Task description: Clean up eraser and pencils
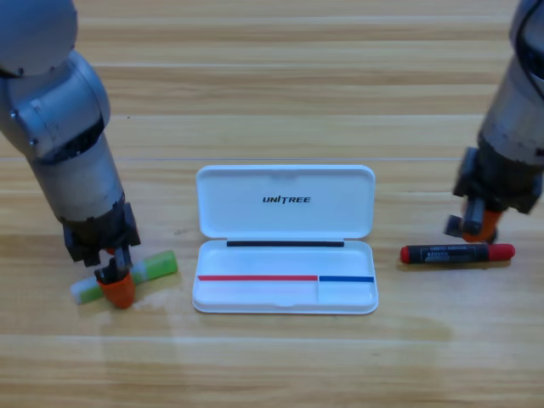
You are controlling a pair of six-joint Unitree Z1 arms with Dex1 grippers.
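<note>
From above, a white hinged plastic case (285, 255) lies open mid-tabletop (280, 102). At its 9 o'clock the left tool (116, 287) points down onto a bright green stick-shaped pencil (155, 268); its grip cannot be told. At the case's 3 o'clock lies a red pencil with black label (457, 253), the right tool (478, 223) just at its 12 o'clock, opening unclear.

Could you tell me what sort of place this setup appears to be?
Probably a robotics lab bench: a wooden table, a white case lying open, a green pencil under the left gripper, and a red pencil beside the right gripper.
</note>
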